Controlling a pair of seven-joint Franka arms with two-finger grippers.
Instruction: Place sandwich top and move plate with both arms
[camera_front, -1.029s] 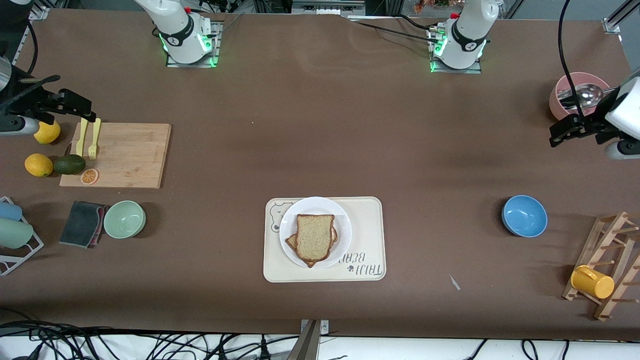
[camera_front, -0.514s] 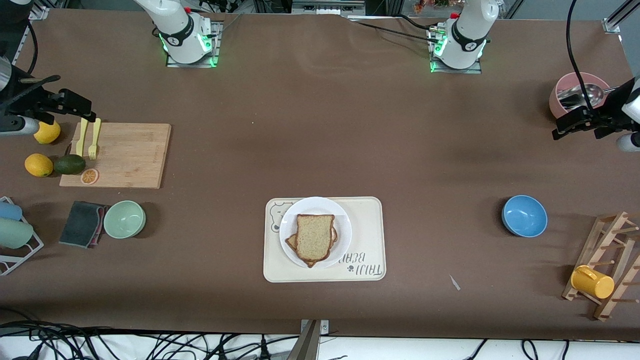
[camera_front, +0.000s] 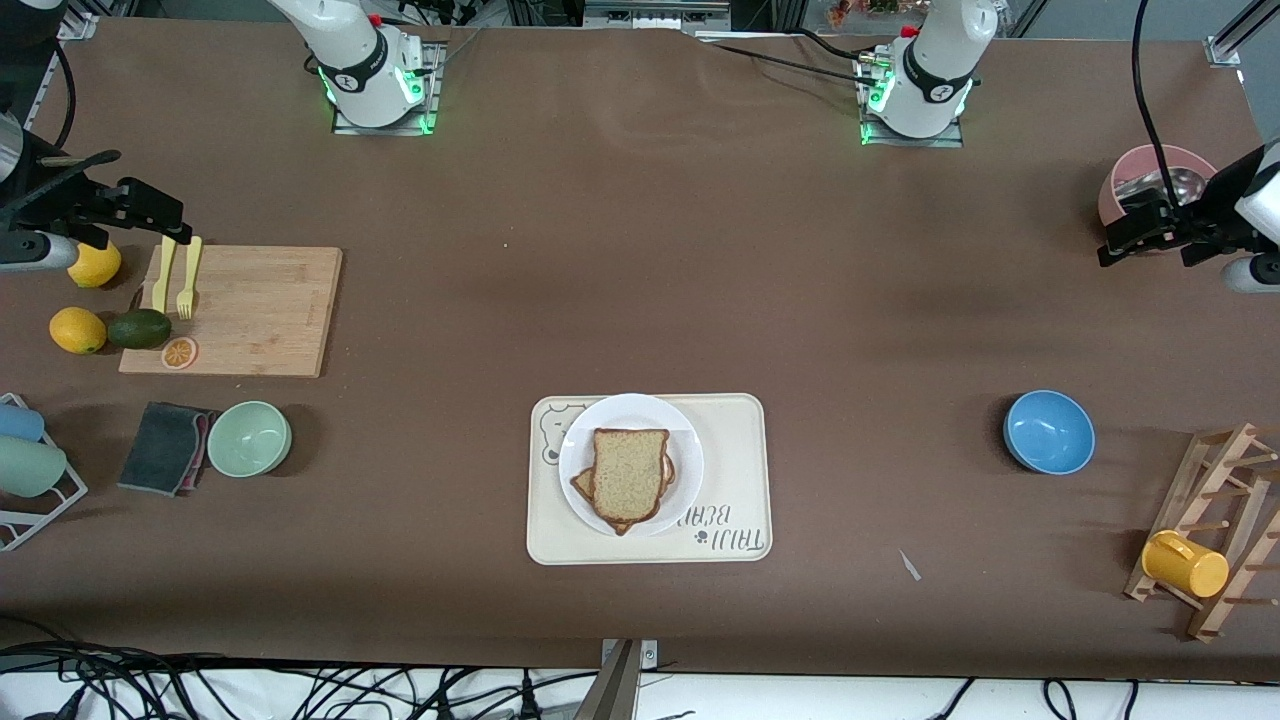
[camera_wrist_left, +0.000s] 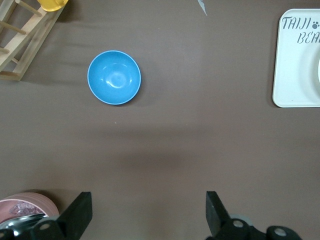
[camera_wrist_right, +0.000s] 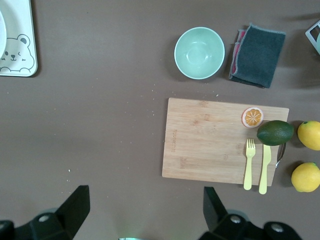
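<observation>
The sandwich top (camera_front: 629, 471) lies already on the darker slice (camera_front: 581, 485), both on the plate (camera_front: 600, 415), which sits on the bear tray (camera_front: 735, 470) at table centre; so bread step looks done, plate move maybe not yet. Left gripper (camera_front: 1128, 236) hangs over the pink bowl (camera_front: 1118, 190), jaws fully apart, holding nothing. Right gripper (camera_front: 150, 208) is over the cutting board (camera_front: 260, 310) edge w/ fork (camera_front: 185, 290), also wide open and empty. Both well apart from plate.

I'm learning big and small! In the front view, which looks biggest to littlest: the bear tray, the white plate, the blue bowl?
1. Bear tray, biggest.
2. White plate, which sits on the tray.
3. Blue bowl, littlest.
</observation>
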